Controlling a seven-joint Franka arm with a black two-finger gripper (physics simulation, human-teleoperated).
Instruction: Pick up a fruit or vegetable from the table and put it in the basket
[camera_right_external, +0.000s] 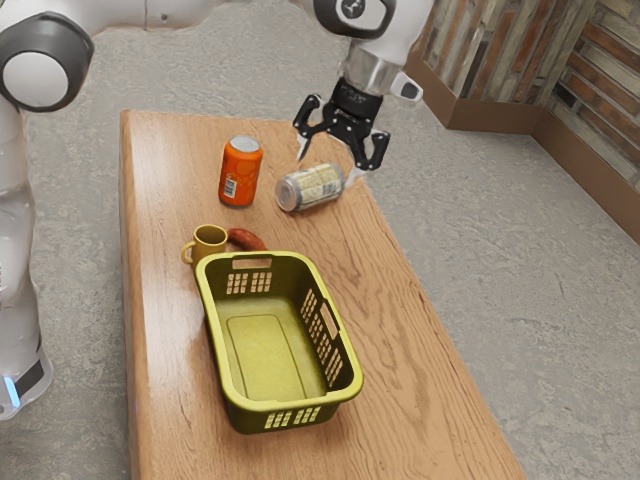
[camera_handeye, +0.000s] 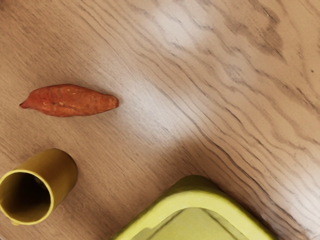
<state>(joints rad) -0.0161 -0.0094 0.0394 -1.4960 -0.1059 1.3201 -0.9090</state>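
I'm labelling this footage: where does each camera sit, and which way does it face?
Exterior view: beside the white arm, above the wooden table, looking down along it; arm and open black two-finger gripper show.
Wrist view: carried by the arm, facing down at the tabletop.
Both share the reddish-orange sweet potato, mustard-yellow mug and yellow-green plastic basket.

The tipped can (camera_right_external: 318, 185) looks near the gripper's (camera_right_external: 327, 168) tips, in the way of going down. The orange can (camera_right_external: 240, 178) blocks the exterior view's left. Bare wood runs from the gripper toward the basket (camera_right_external: 265, 355), open on top. There's a gap between the mug (camera_handeye: 62, 172) and sweet potato (camera_handeye: 70, 101).
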